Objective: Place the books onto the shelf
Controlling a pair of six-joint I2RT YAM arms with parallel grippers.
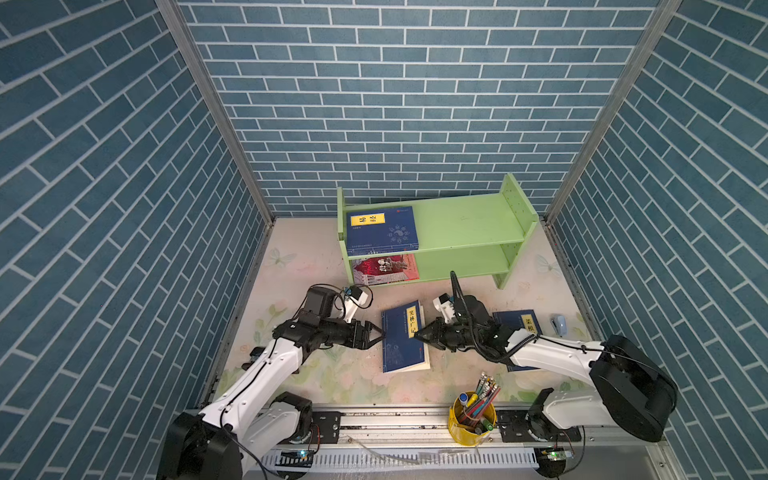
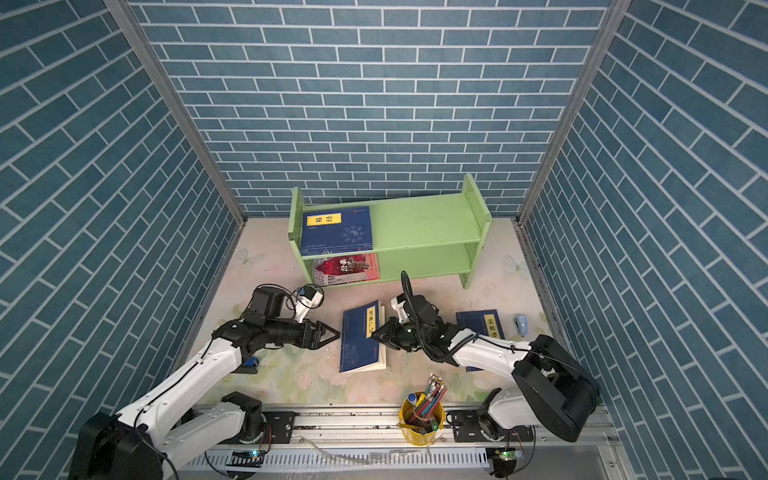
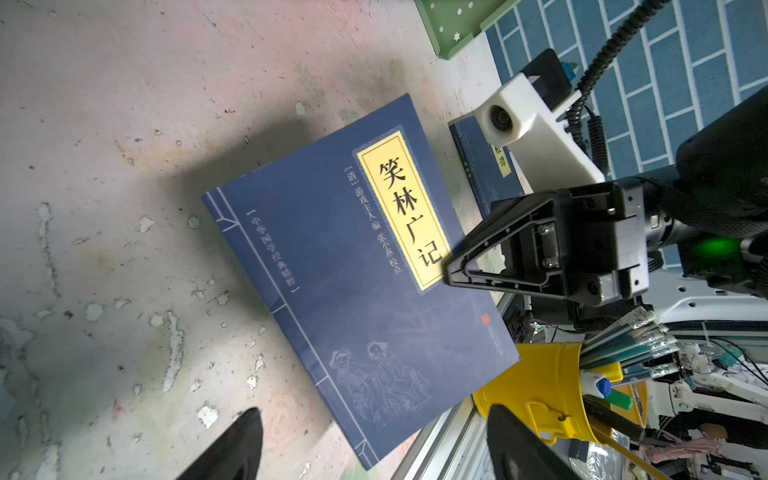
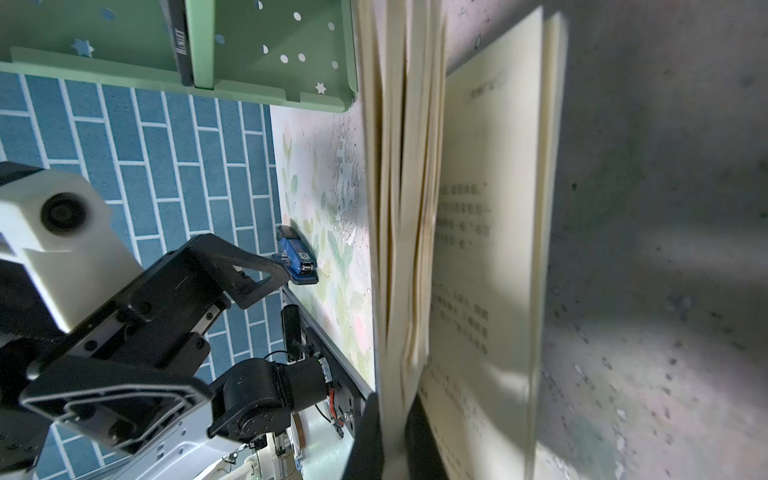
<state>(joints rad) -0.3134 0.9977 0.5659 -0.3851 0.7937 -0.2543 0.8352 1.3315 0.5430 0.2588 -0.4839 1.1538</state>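
Four books are showing: three navy, namely the upper-tier book (image 1: 382,230), the mid-tabletop book (image 1: 401,349) and the book near the right edge (image 1: 515,318), plus one red-and-grey book (image 1: 386,269). One shelf (image 1: 465,224) is standing with two tiers. Two staplers are lying out, a blue stapler (image 4: 298,262) and a pale stapler (image 1: 559,325). One pen cup (image 1: 465,432) is standing, and two grippers are reaching in: left gripper (image 1: 376,332), right gripper (image 1: 417,334)

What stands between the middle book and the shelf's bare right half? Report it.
Nothing visible: bare tabletop lies between the middle book and the shelf; the shelved navy book and red book sit at its left end.
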